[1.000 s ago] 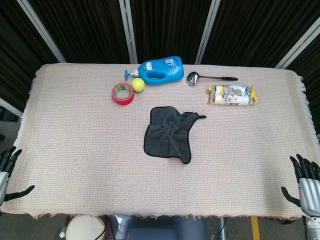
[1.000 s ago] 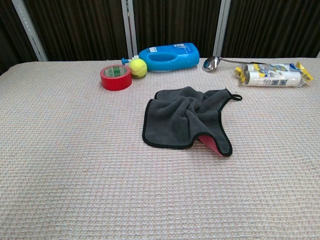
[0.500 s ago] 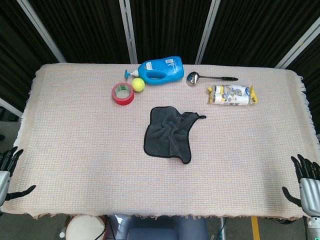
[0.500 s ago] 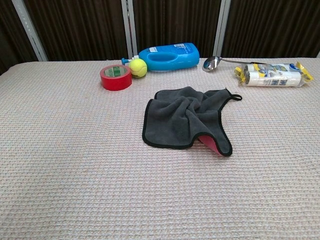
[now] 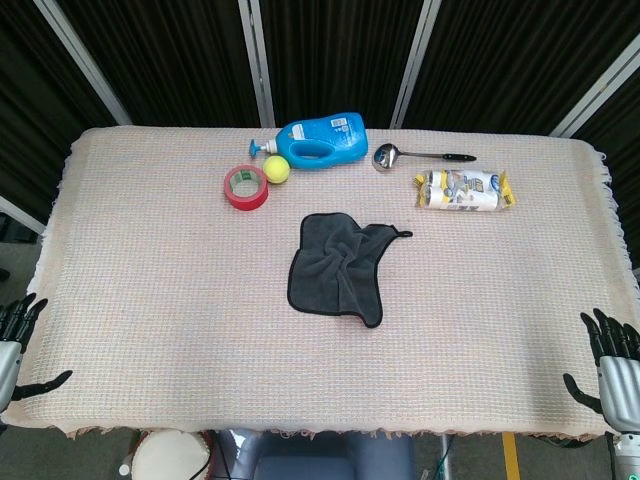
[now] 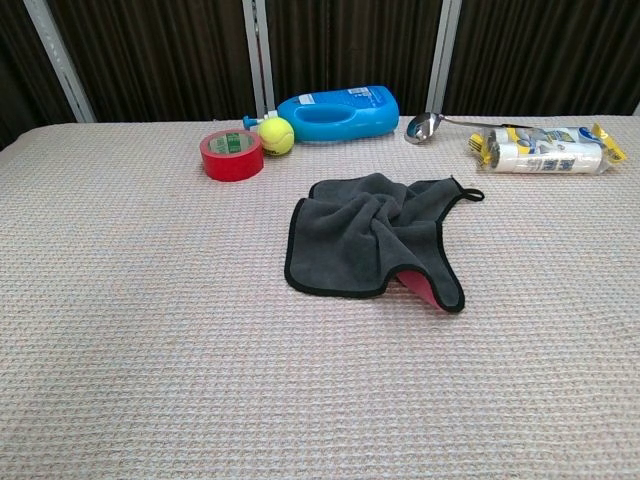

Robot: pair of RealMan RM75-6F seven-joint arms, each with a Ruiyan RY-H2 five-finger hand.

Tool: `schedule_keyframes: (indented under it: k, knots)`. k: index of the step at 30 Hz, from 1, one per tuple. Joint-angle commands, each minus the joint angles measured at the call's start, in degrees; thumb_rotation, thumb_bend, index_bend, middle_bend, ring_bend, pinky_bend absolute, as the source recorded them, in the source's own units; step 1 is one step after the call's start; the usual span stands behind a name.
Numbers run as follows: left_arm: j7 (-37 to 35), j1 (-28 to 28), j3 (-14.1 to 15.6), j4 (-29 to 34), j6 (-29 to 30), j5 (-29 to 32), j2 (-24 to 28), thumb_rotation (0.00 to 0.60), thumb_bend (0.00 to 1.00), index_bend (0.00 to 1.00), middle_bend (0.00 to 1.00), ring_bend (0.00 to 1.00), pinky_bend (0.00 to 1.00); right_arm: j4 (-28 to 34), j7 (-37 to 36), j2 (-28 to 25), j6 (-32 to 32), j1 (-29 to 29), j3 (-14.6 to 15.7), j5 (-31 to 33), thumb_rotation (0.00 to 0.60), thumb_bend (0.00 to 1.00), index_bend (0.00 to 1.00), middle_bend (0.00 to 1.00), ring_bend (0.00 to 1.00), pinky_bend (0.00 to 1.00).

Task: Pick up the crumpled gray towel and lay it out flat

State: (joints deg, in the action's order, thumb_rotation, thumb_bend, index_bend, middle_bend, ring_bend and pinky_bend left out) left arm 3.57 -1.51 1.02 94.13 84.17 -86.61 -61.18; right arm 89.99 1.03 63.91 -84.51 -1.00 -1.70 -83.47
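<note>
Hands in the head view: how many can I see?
2. The left hand sits at the table's near-left corner, the right hand at its near-right corner; both open, empty.

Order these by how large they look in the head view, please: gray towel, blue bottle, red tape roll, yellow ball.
1. gray towel
2. blue bottle
3. red tape roll
4. yellow ball
</note>
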Motion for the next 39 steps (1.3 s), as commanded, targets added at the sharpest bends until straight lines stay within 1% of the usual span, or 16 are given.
schedule_keyframes:
  k: [1, 8, 13, 14, 16, 18, 22, 24, 26, 31, 33, 34, 37, 39]
  knots:
    - [0.0, -0.2, -0.1, 0.1, -0.1, -0.1, 0.1, 0.6, 0.01, 0.0, 0.0, 0.0, 0.01, 0.0, -0.2, 0.0, 0.0, 0.0, 0.0, 0.0, 0.6, 0.31, 0.0, 0.0, 0.0, 0.04]
    - [1.1, -1.6, -1.3, 1.4, -0.9, 0.2, 0.4, 0.6, 0.02, 0.0, 0.0, 0.0, 0.01, 0.1, -0.4, 0.2, 0.3, 0.2, 0.0, 0.0, 0.6, 0.31, 0.0, 0.0, 0.0, 0.04]
    - [2.4, -1.6, -0.5, 1.7, -2.0, 0.6, 0.0, 0.6, 0.02, 0.0, 0.0, 0.0, 0.01, 0.5, -1.2, 0.1, 0.4, 0.5, -0.3, -0.2, 0.6, 0.31, 0.0, 0.0, 0.0, 0.04]
    - [2.6, -1.6, -0.5, 1.7, -2.2, 0.8, 0.0, 0.6, 0.02, 0.0, 0.0, 0.0, 0.01, 1.0, -1.3, 0.0, 0.5, 0.8, -0.5, -0.4, 0.6, 0.31, 0.01, 0.0, 0.0, 0.04]
    - [2.6, -1.6, -0.6, 1.8, -2.1, 1.0, -0.1, 0.6, 0.02, 0.0, 0.0, 0.0, 0.01, 2.0, -1.2, -0.2, 1.5, 1.7, -0.9, -0.4, 0.6, 0.31, 0.09, 0.0, 0.0, 0.04]
    - [2.4, -1.6, -0.7, 1.7, -2.0, 1.1, -0.2, 0.6, 0.02, 0.0, 0.0, 0.0, 0.01, 5.1, -1.9, -0.5, 3.5, 3.2, -1.9, 0.5, 0.6, 0.31, 0.15, 0.0, 0.0, 0.04]
    - [2.1, -1.5, -0.8, 1.3, -1.2, 0.6, -0.4, 0.6, 0.02, 0.0, 0.0, 0.0, 0.01, 10.3, -0.9, -0.2, 8.0, 6.6, -4.3, 3.8, 0.6, 0.31, 0.21, 0.02, 0.0, 0.04]
    - [1.7, -1.5, -0.9, 1.1, -1.0, 0.5, -0.6, 0.6, 0.02, 0.0, 0.0, 0.0, 0.01, 11.8, 1.8, 1.5, 10.6, 9.0, -5.6, 5.8, 0.6, 0.31, 0.21, 0.02, 0.0, 0.04]
    - [1.4, -1.6, -0.8, 0.9, -1.2, 0.6, -0.7, 0.6, 0.02, 0.0, 0.0, 0.0, 0.01, 12.0, 4.6, 3.5, 12.3, 10.8, -6.4, 7.5, 0.6, 0.31, 0.21, 0.02, 0.0, 0.04]
    - [0.9, -1.6, -1.0, 0.4, -1.1, 0.8, -0.6, 0.6, 0.02, 0.0, 0.0, 0.0, 0.01, 10.9, 10.1, 9.0, 15.3, 14.3, -7.5, 11.2, 0.6, 0.31, 0.21, 0.02, 0.0, 0.04]
    - [0.5, -1.5, -1.1, 0.2, -1.1, 1.1, -0.7, 0.6, 0.02, 0.0, 0.0, 0.0, 0.01, 9.7, 12.8, 12.3, 16.0, 15.6, -7.9, 13.3, 0.6, 0.31, 0.2, 0.02, 0.0, 0.04]
    - [0.4, -1.5, -1.1, 0.2, -1.2, 1.2, -0.6, 0.6, 0.02, 0.0, 0.0, 0.0, 0.01, 9.4, 13.3, 13.3, 16.1, 15.9, -8.0, 13.8, 0.6, 0.31, 0.2, 0.02, 0.0, 0.04]
    - [0.3, -1.6, -1.0, 0.2, -1.5, 1.4, -0.6, 0.6, 0.02, 0.0, 0.0, 0.0, 0.01, 8.3, 15.6, 17.1, 16.7, 17.0, -8.0, 16.5, 0.6, 0.31, 0.13, 0.02, 0.0, 0.04]
    - [0.4, -1.6, -0.9, 0.1, -1.4, 1.2, -0.6, 0.6, 0.02, 0.0, 0.0, 0.0, 0.01, 7.9, 17.5, 19.6, 16.9, 17.6, -7.5, 18.1, 0.6, 0.31, 0.12, 0.02, 0.0, 0.04]
